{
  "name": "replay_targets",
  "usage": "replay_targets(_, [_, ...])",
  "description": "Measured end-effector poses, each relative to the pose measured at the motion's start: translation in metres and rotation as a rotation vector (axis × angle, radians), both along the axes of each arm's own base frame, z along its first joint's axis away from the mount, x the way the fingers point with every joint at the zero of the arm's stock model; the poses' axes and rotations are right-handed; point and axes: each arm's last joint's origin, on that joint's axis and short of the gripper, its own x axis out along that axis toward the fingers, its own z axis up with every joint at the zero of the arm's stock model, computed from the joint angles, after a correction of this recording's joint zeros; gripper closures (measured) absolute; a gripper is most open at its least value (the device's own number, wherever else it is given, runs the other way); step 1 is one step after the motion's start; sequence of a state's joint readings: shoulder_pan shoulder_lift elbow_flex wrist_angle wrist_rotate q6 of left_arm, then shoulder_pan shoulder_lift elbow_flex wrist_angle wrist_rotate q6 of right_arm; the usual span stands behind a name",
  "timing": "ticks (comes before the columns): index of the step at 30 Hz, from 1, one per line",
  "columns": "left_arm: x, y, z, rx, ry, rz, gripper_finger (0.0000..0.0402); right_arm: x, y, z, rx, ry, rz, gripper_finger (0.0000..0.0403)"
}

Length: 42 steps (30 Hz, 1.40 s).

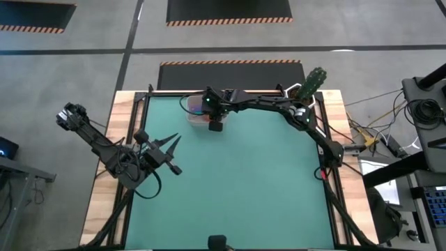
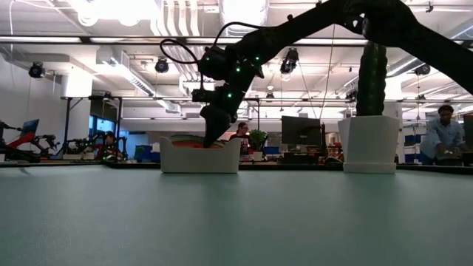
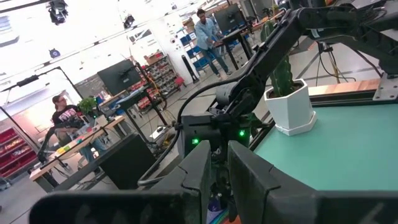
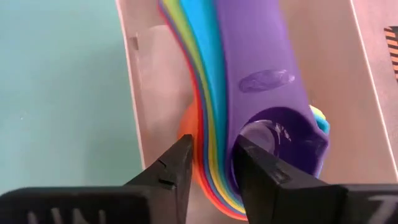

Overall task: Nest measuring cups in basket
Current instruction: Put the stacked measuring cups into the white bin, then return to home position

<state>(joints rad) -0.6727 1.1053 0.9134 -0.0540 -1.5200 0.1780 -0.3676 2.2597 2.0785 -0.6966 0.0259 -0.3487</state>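
No brand, label or readable writing shows on the cups or bin; the purple cup (image 4: 261, 81) carries only a faint oval embossed mark on its handle, too blurred to read. The table (image 1: 237, 181) is a teal-green mat framed by pale wood, standing on a grey concrete floor with orange-and-black hazard stripes at twelve o'clock of the table. Beyond the table edge lies an open workshop with monitors, shelving, ceiling lights and a few people at benches. The measuring cups (image 4: 214, 124) sit nested as a rainbow stack, purple on top, inside the white basket (image 2: 199, 157), which rests near the table's far edge at about eleven to twelve o'clock. The right gripper (image 4: 211, 165) is down in the basket with its fingers slightly apart, straddling the edge of the stacked cup bowls; whether it pinches them I cannot tell. A white faceted pot with a cactus (image 2: 369, 140) stands at one o'clock. The left gripper (image 1: 169, 148) waits at nine o'clock, its fingers nearly together, holding nothing
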Motion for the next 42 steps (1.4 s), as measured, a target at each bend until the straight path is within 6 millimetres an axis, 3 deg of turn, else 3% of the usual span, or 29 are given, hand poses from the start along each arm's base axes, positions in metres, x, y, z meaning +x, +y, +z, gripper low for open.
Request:
replay_targets(9, [0.0,0.0,0.0,0.0,0.0,0.0,0.0363,0.0,0.0,0.0,0.005,-0.006,-0.009,0.0251])
replay_targets(19, [0.0,0.0,0.0,0.0,0.0,0.0,0.0363,-0.006,0.003,0.014,0.024,0.045,-0.008,0.0242])
replay_targets(32, [0.0,0.0,-0.002,0.011,0.021,-0.016,0.0363,-0.026,0.011,0.058,0.007,0.092,0.054,0.029])
replay_targets(38, [-0.002,-0.002,-0.019,0.009,0.138,-0.217,0.0363,-0.05,0.042,0.076,0.142,0.097,0.23,0.0338])
replay_targets(42, [-0.009,0.001,-0.03,-0.049,0.2,-0.439,0.0363,-0.069,0.063,0.074,0.207,0.008,0.301,0.0365])
